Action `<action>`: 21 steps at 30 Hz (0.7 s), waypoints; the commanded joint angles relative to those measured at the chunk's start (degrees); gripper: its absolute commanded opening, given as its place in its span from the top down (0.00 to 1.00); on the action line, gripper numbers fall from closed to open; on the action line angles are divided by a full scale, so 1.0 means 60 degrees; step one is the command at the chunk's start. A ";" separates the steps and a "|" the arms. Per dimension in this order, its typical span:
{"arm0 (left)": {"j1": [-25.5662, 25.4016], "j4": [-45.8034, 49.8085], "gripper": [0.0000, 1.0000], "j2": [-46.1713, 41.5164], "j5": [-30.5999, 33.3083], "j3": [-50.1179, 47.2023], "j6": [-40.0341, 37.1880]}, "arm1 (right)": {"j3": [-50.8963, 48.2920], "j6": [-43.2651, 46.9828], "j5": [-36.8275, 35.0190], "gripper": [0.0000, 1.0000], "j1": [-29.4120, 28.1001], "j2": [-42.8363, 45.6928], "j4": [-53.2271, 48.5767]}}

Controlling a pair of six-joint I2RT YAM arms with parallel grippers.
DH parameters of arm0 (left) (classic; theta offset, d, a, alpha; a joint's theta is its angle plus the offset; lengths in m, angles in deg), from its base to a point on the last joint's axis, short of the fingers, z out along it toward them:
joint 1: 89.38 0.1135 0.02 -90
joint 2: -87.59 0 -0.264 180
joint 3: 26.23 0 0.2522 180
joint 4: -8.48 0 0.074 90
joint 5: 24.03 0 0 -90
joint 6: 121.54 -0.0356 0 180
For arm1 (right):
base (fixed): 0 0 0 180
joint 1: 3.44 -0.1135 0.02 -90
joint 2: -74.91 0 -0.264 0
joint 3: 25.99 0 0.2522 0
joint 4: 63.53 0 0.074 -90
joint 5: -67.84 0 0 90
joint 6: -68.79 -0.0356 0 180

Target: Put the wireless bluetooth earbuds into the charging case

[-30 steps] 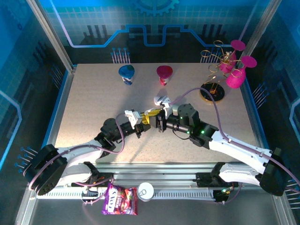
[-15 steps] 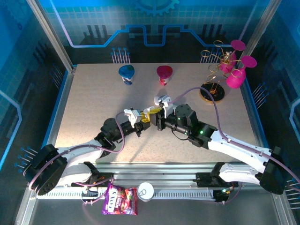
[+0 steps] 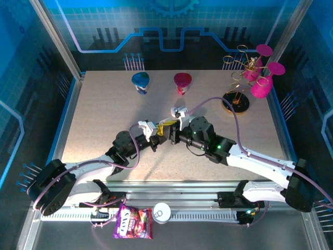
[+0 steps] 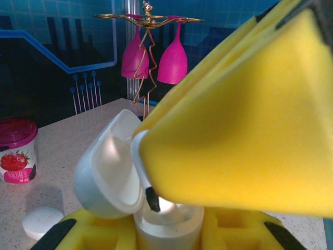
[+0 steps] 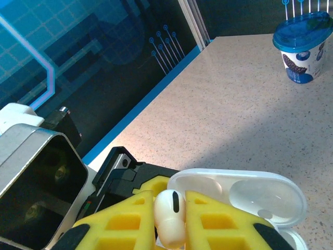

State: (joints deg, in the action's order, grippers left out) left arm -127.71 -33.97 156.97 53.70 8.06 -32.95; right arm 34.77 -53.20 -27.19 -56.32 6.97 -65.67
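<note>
Right now both arms meet at the charging case (image 4: 112,172), mid-table.

Left gripper (image 4: 167,232): clamped on the case base. Its yellow pads (image 4: 99,232) sit on either side of the base, and the case is upright with the lid hinged open, tipped away from the base.

Right gripper (image 5: 169,224): jaws closed on one earbud (image 5: 169,216). The bud is pinched between the two yellow pads (image 5: 218,221), dark slot facing the wrist camera. From the right wrist, the open case lies directly past the pads, with the lid interior and one empty pocket visible.

From the left wrist, the right gripper's pad hangs over the case mouth and covers most of the bud. A white edge and a dark tip poke out below it, right at the opening of the base. Can't tell if the tip is touching the case or seated in a pocket.

Everything else, relative to the case:
- white disc (image 4: 41,221): flat on the table (image 3: 104,104), just beside it
- red-lidded strawberry cup (image 3: 182,82): beyond it, well apart
- blue-lidded cup (image 3: 140,82): beyond it and to the left, well apart
- gold rack (image 3: 240,99) with pink glasses (image 3: 260,86): beyond it and to the right, well apart
- snack bag (image 3: 132,223) and a white cup (image 3: 161,212): on the near side of it, past the table edge by the arm bases
</note>
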 commanded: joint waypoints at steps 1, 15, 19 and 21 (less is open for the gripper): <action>-0.0010 -0.0641 1.00 -0.0006 0.0126 0.0351 0.0059 | -0.0196 -0.0242 -0.0295 0.84 -0.0238 -0.0128 0.0252; -0.0008 -0.0593 1.00 -0.0256 0.0245 0.0304 0.0094 | -0.0223 -0.0653 -0.1674 0.77 -0.0185 0.0044 -0.0987; -0.0004 -0.0564 1.00 -0.0268 0.0208 0.0304 0.0086 | -0.0172 -0.0558 -0.1488 0.79 -0.0152 0.0081 -0.1019; 0.0003 -0.0565 1.00 -0.0255 0.0202 0.0299 0.0088 | -0.0114 -0.0517 -0.1391 0.76 -0.0151 0.0074 -0.1040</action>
State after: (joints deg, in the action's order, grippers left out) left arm -127.71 -32.04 156.97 54.77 8.06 -32.92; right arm 33.90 -56.17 -33.66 -57.43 7.08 -67.42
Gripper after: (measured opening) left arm 0.226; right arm 0.228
